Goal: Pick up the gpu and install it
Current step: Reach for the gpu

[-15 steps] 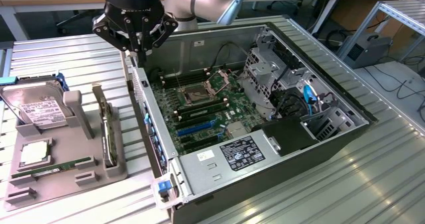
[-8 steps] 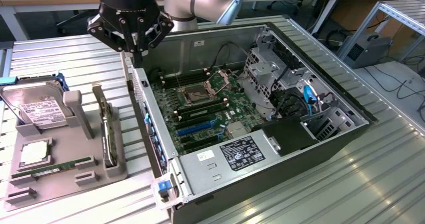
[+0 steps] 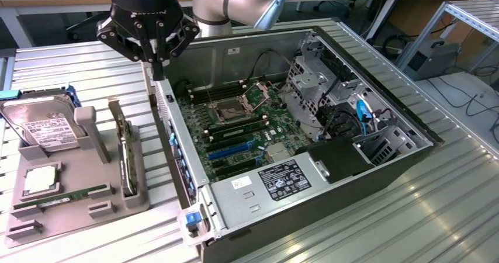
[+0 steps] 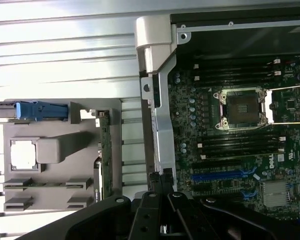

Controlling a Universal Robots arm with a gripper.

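The gpu (image 3: 123, 152) (image 4: 105, 155) stands on its long edge in a narrow slot of the grey holder tray (image 3: 132, 201) (image 4: 55, 135), on the side of the tray nearest the computer case (image 3: 312, 216). It is a thin dark card running near to far, just beside the case wall and not touching it. Nothing grips it.

The gripper (image 3: 158, 73) (image 4: 160, 182) hangs above the far end of that same case wall, on the exterior view's left of the open case, pointing straight down. Its fingers are closed together with nothing between them. Their tips sit over the wall's rim, near the far end of the gpu but apart from it and higher.

On the tray, to the exterior view's left of the gpu, a boxy silver hard drive (image 3: 43, 128) with a white label leans in its cradle at the far end. A square silver processor (image 3: 39, 181) (image 4: 24, 153) lies flat in a pocket nearer, and a narrow green memory stick (image 3: 62, 196) lies in a groove nearer still.

Inside the case the motherboard (image 3: 234, 128) (image 4: 230, 150) lies open to view, with an empty processor socket (image 3: 230, 110) (image 4: 240, 107) at its middle and a blue expansion slot (image 3: 230, 150) (image 4: 222, 175) nearer, with no card in it. A power supply (image 3: 284, 181) with a white label fills the near end of the case.

Tray and case both rest on a slatted metal table (image 3: 70, 70)
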